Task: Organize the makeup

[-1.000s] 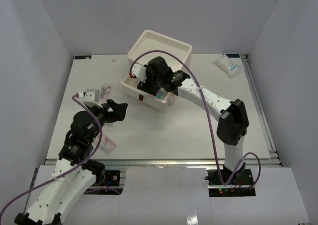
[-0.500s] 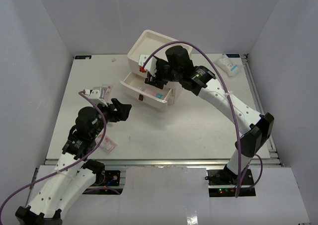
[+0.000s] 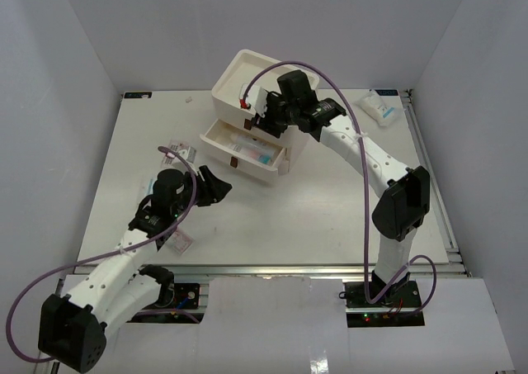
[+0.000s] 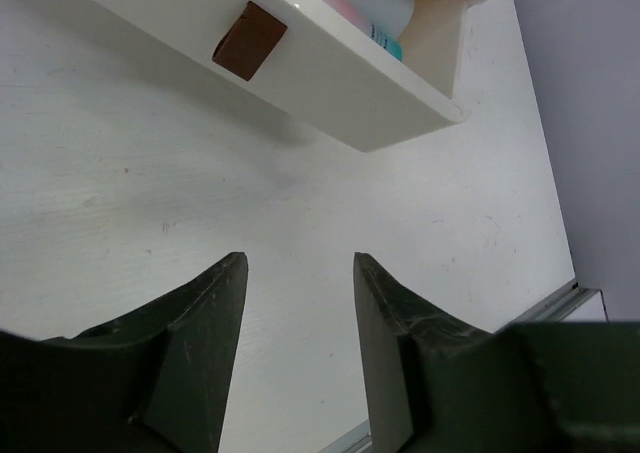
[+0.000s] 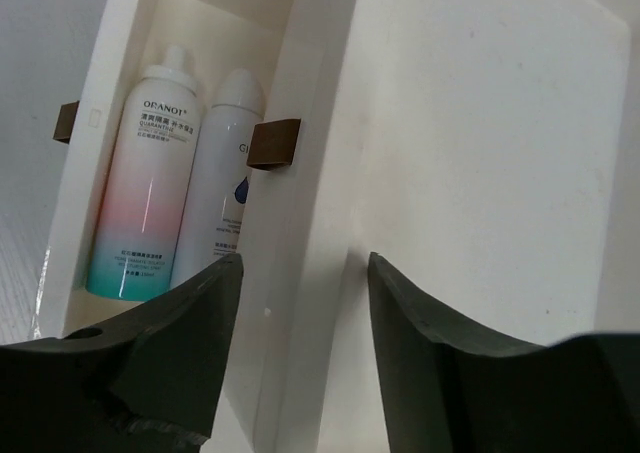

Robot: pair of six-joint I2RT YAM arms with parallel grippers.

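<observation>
White table (image 3: 313, 209) holds a sachet pack (image 3: 378, 108) at 3 o'clock from the right pincer (image 5: 300, 270) — spread open, empty, over the drawer box (image 3: 227, 85) — so the right arm (image 3: 371, 155) is nearer; left pincer (image 4: 298, 273) gapes empty.

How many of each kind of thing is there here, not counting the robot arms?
Bottles: 2
Sachets: 4
Drawer box: 1
Total: 7
</observation>
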